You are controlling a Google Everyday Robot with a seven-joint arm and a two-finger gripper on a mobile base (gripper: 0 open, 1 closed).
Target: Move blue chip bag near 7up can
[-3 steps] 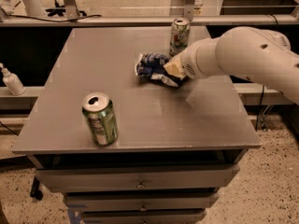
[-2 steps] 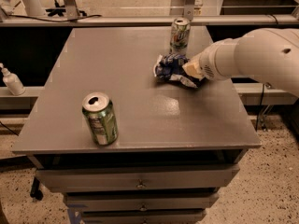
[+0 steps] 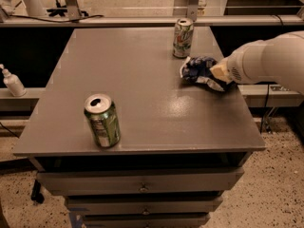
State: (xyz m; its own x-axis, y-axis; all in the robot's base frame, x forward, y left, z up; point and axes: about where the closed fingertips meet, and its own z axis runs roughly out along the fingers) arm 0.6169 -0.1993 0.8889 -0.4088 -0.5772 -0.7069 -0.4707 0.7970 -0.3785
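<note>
I see the blue chip bag (image 3: 195, 68) on the bench (image 3: 142, 84), its long axis going left to right, near the upright 7up can (image 3: 183, 37), apart from it. The end effector (image 3: 213, 74) is closed on the bag's right end. The bag's white lettering I cannot read.

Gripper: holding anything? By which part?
The gripper, near the table's right edge, holds the blue chip bag by the end nearest the arm.
</note>
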